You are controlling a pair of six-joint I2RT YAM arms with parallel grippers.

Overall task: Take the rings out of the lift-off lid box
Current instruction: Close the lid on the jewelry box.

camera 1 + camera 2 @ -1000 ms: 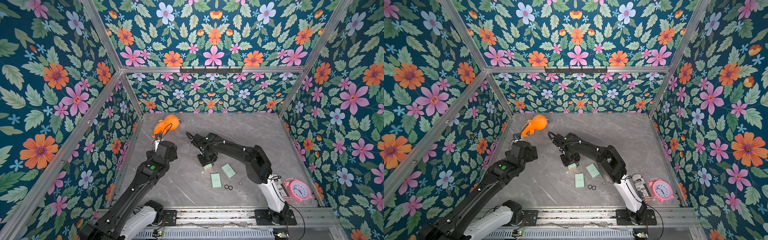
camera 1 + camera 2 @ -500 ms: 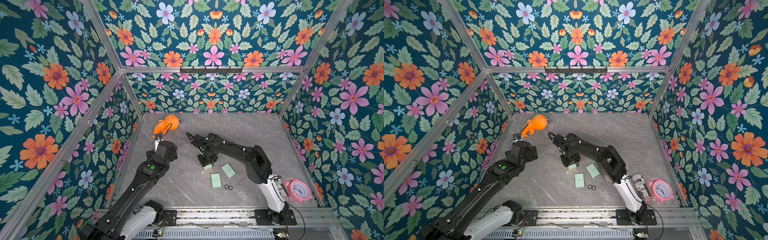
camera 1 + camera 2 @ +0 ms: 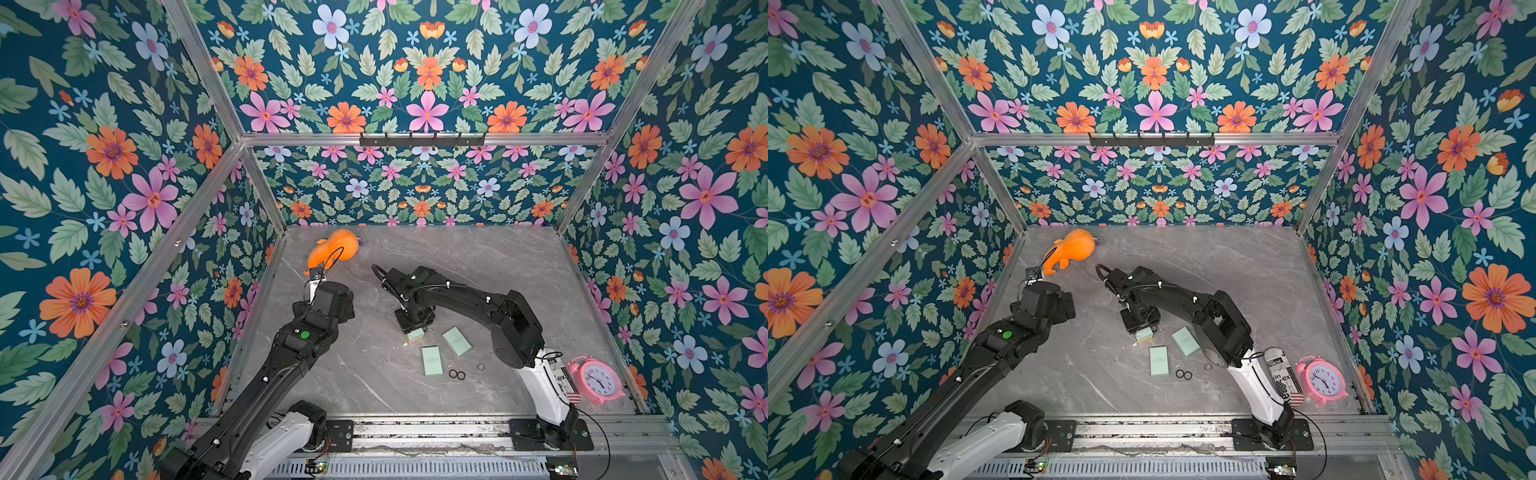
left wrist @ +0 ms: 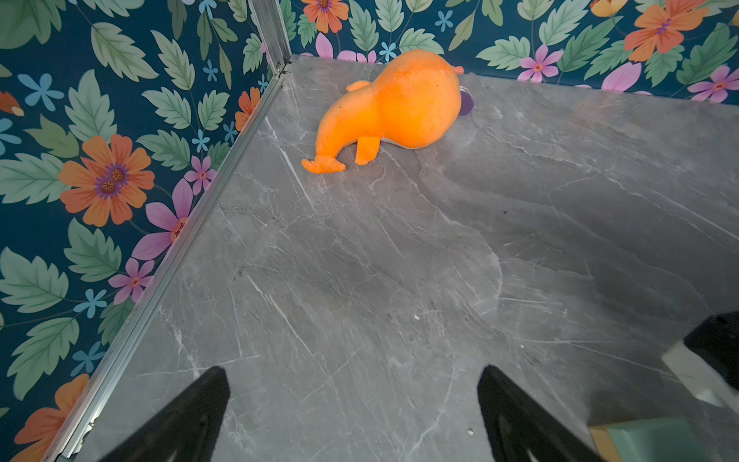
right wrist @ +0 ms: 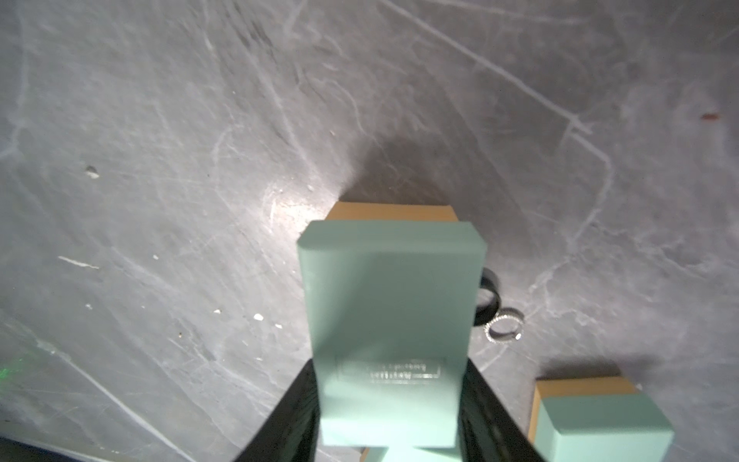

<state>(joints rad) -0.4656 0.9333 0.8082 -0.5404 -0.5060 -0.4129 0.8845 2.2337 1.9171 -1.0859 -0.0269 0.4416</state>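
The right hand (image 5: 388,384) squeezes the sides of the mint-green box (image 5: 388,296). Beside it, the black ring (image 5: 491,298) and silver ring (image 5: 504,329) look hard and slippery; pinch each rim. The left hand (image 4: 354,370) is wide open, empty.

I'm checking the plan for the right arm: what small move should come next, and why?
Probably set the box down on bare table and let go. The right end effector grips it, and rings already lie out: a black ring and a silver ring beside it, a black pair and another silver ring nearer the front.
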